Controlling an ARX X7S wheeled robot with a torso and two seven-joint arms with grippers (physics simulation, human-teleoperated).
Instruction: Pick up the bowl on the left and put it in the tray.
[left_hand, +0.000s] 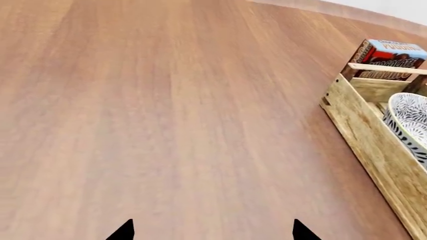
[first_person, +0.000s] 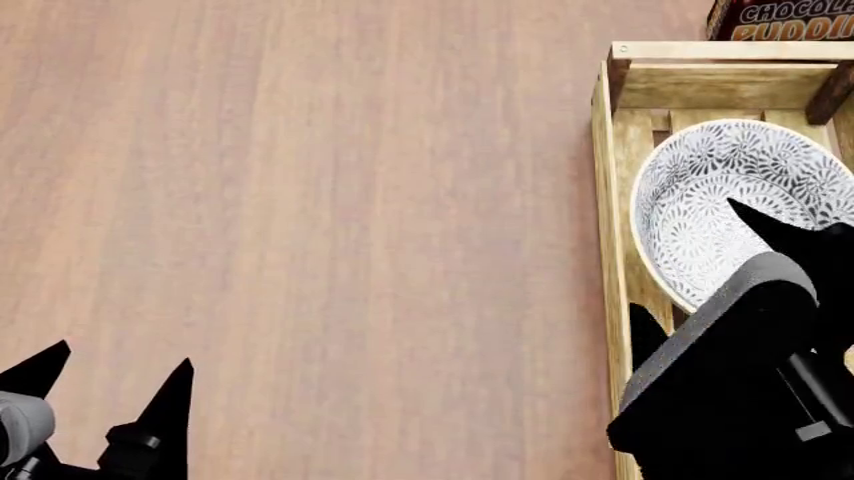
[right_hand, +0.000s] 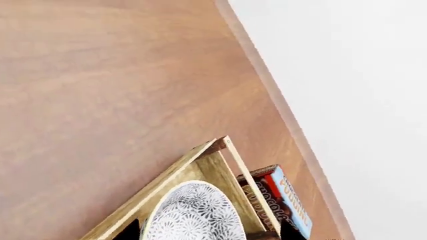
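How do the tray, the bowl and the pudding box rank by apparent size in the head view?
1. The tray, largest, though cut off by the frame and partly hidden by the right arm.
2. The bowl, lying inside the tray.
3. The pudding box, smallest as seen, but mostly out of frame, so its true rank is unsure.

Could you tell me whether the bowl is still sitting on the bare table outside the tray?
No, the bowl lies inside the tray, on its slatted floor.
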